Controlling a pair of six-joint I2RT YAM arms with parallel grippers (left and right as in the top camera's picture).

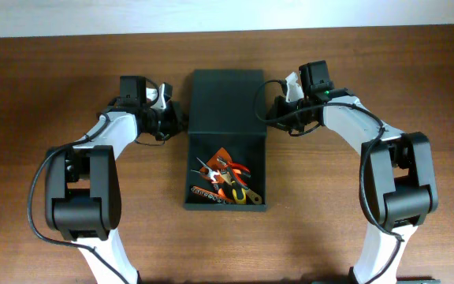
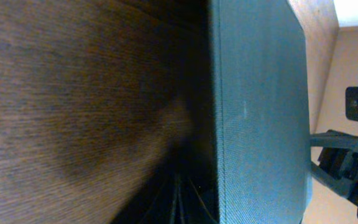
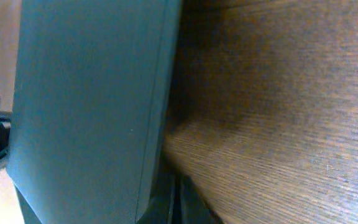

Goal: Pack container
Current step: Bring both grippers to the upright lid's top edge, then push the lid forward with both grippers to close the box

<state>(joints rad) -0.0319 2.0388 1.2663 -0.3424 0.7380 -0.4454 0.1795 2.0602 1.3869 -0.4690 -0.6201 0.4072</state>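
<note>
tools (image 1: 225, 180) lie in the container (image 1: 267, 177); lid (image 1: 227, 99), between my left hand (image 1: 172, 120) and right hand (image 1: 275, 115), not yet shut; hands' opening: both shut.

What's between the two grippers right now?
The flap lid of the container, lying open and flat; the overhead view shows the left gripper and right gripper at its opposite side edges.
</note>
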